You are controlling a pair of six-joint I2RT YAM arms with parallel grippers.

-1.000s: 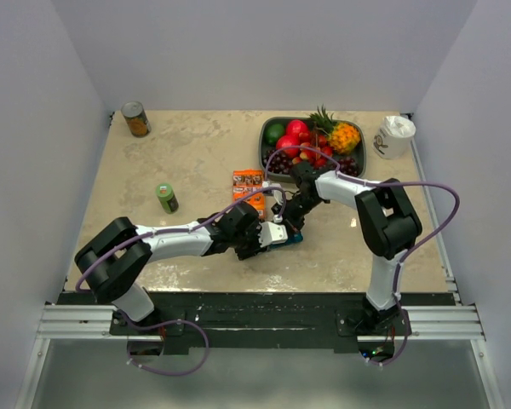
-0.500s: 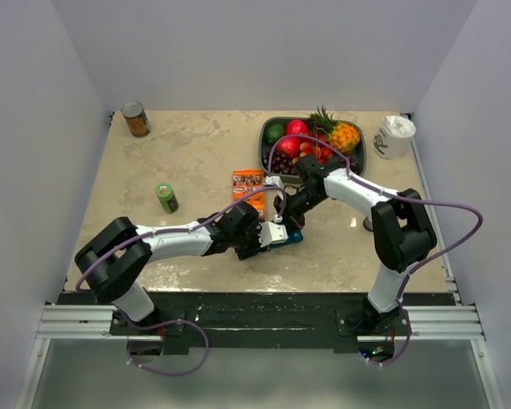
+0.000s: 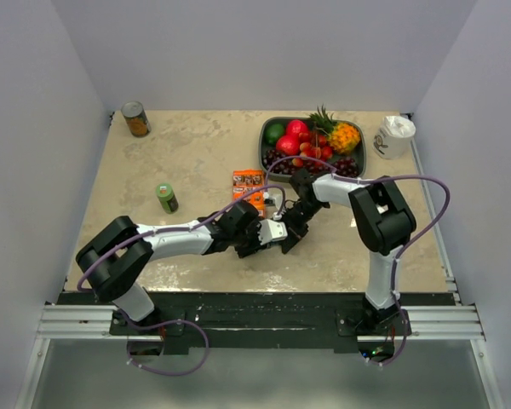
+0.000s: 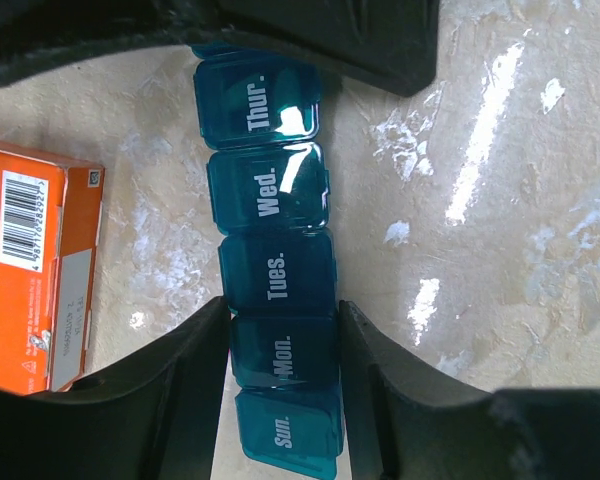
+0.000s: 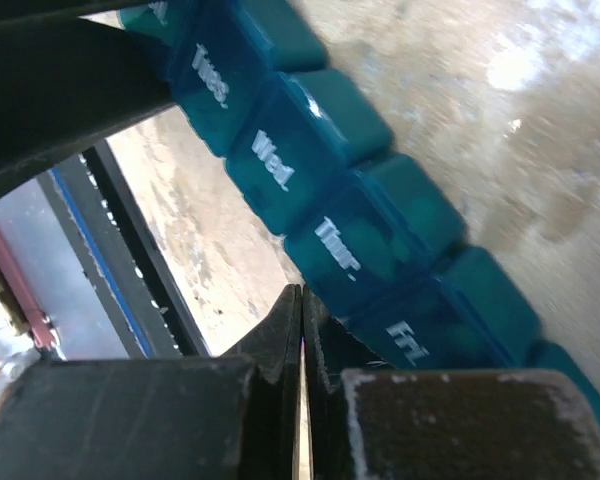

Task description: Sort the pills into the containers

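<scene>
Pill organiser (image 4: 280, 270), a teal strip with every visible lid closed, lying near the middle of the worktop (image 3: 196, 153), somewhat toward the near edge, just beside an orange box (image 4: 35, 270); left gripper (image 4: 280, 325) pinching the strip across its "Mon." cell; right gripper (image 5: 302, 298) with fingers pressed together, tips at the lid edge between "Thur." and "Fri."; contact there cannot be confirmed. Likely hazards: the closed tips skidding off the smooth lid lip; a sideways push pivoting the strip about its single clamped cell; an abrupt lid release jolting the strip out of the pinch.
</scene>
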